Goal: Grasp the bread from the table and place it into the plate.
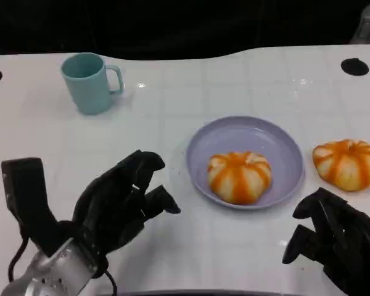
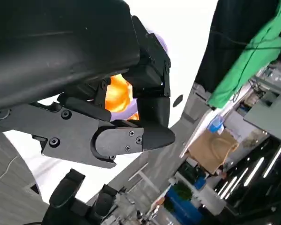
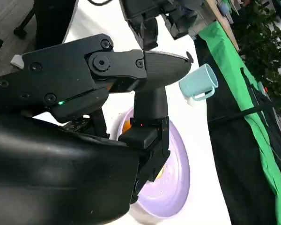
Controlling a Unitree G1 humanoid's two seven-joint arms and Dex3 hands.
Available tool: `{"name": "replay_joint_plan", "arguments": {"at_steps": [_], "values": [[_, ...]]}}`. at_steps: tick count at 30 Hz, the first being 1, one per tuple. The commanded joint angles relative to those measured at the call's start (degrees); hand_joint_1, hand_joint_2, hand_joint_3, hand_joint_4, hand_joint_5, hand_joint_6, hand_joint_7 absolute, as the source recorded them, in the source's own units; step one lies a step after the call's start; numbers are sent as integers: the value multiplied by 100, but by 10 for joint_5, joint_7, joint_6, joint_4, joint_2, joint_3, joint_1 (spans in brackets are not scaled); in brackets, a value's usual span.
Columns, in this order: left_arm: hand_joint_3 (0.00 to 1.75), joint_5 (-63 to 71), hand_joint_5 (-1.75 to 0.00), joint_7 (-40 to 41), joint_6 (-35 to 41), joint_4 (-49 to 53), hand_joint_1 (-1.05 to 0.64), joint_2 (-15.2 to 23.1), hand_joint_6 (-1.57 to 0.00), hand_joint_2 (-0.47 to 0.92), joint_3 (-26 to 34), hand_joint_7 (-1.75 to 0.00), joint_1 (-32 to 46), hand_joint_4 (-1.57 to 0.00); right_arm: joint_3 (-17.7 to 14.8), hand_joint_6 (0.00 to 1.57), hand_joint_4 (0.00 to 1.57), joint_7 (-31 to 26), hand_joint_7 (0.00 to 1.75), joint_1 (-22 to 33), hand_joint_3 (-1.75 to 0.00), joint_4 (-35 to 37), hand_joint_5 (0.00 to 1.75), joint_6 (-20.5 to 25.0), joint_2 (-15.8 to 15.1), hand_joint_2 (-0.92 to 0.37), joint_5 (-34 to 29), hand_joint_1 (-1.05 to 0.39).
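One bread (image 1: 239, 177) sits in the lavender plate (image 1: 277, 145); a second bread (image 1: 347, 163) lies on the white desk (image 1: 191, 92) just beside the plate. My left hand (image 1: 120, 200) and right hand (image 1: 336, 237) hover empty, fingers loosely apart. A teal mug (image 1: 89, 82) stands well behind.

We saw a round orange bread (image 1: 240, 177) with pale stripes sitting inside the lavender plate (image 1: 277, 143), slightly toward its near edge. The shallow plate lay flat on the white surface (image 1: 172, 111). A second bread (image 1: 347, 163) of the same look rested on the surface just beside the plate's right rim, apart from it.
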Motion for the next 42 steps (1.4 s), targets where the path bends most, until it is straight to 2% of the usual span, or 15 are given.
{"name": "replay_joint_plan", "arguments": {"at_steps": [1, 16, 42], "values": [[45, -6, -175, 9, -5, -19, -54, 3, -49, 92, 1, -162, 25, -67, -1, 52, 66, -1, 160, 4, -42, -8, 175, -3, -6, -92, 3, -43], [48, 7, -175, 25, -16, -53, -53, 7, -49, 92, -16, -164, 78, -69, -4, 52, 66, -3, 160, 9, -42, -21, 175, 9, -6, -92, 9, -44], [46, 2, -175, 20, -27, -47, -54, 20, -48, 92, -23, -165, 94, -70, -6, 54, 66, 3, 159, 9, -39, -9, 175, -4, -7, -92, 8, -44]]}}
